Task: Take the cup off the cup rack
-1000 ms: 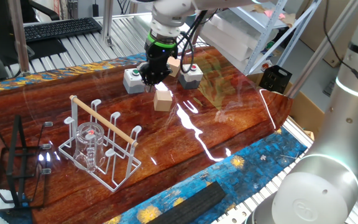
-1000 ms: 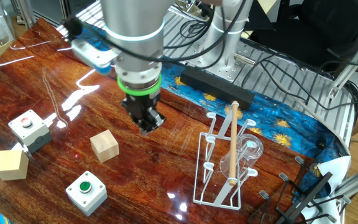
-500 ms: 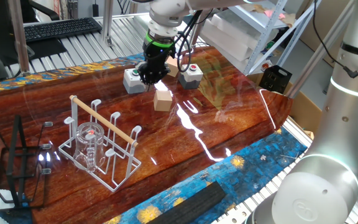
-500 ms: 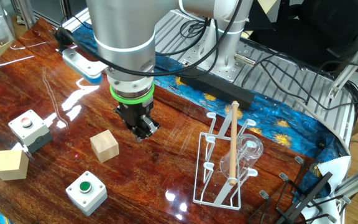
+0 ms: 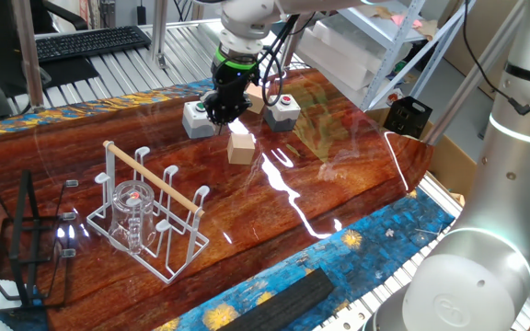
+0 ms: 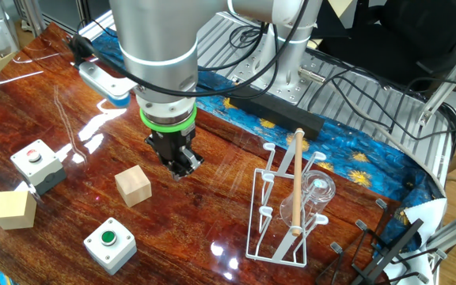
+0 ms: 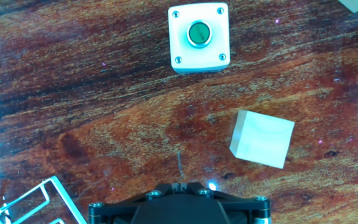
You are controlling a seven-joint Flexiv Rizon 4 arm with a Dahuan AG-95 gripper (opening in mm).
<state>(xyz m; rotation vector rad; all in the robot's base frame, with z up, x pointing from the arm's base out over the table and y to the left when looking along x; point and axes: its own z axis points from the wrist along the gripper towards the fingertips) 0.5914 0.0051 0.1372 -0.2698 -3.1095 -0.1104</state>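
The clear glass cup (image 5: 133, 217) (image 6: 317, 192) hangs upside down on a peg of the white wire cup rack (image 5: 150, 213) (image 6: 286, 207), under its light wooden rod. My gripper (image 5: 222, 112) (image 6: 177, 165) (image 7: 178, 184) hovers shut above the bare wood, well away from the rack, with nothing between its fingers. In the hand view only a corner of the cup rack (image 7: 36, 202) shows at the lower left, and the cup is out of sight there.
Near the gripper lie a wooden cube (image 5: 241, 146) (image 6: 134, 186) (image 7: 262, 139), a green-button box (image 5: 197, 118) (image 6: 109, 240) (image 7: 199, 38), a red-button box (image 5: 281, 111) (image 6: 36, 164) and a second cube (image 6: 14, 209). A black wire stand (image 5: 21, 246) stands beside the rack.
Over the last second the gripper shifted a little away from the rack, then held still. It stayed shut. Cup and rack have not moved.
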